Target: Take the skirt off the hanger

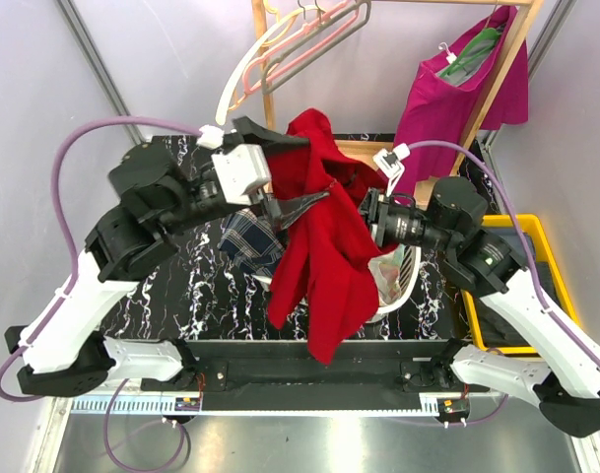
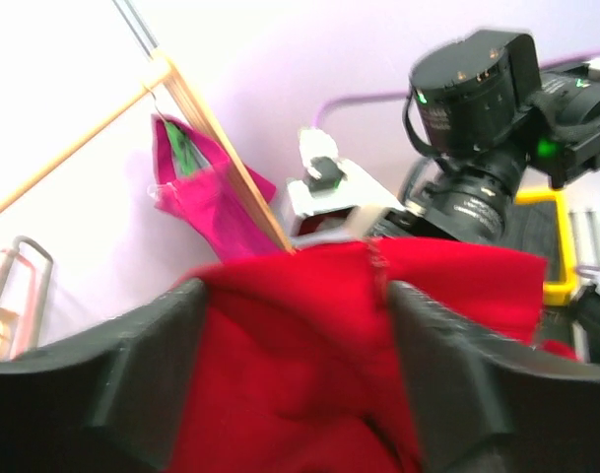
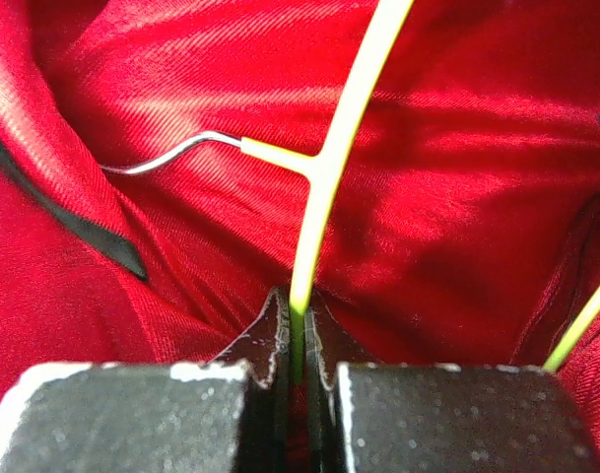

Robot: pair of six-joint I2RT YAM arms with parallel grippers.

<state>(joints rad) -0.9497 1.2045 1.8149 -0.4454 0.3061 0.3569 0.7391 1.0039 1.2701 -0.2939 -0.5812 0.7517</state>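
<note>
A red skirt [image 1: 324,246] hangs over the middle of the table from a thin yellow-green hanger [image 3: 324,168] with a metal hook. My right gripper [image 3: 298,325] is shut on the hanger's bar, and red cloth fills the view behind it. In the top view the right gripper [image 1: 366,212] sits at the skirt's right side. My left gripper [image 1: 290,169] is open at the skirt's upper left. Its two fingers stand wide apart on either side of a fold of the skirt [image 2: 447,276]. In the left wrist view the left gripper [image 2: 295,365] does not pinch the cloth.
A wooden rack with several bare hangers [image 1: 300,39] stands at the back, with a magenta garment [image 1: 457,94] hanging on its right. A white basket [image 1: 403,281] and a plaid cloth [image 1: 250,241] lie under the skirt. A yellow bin [image 1: 536,246] sits at the right.
</note>
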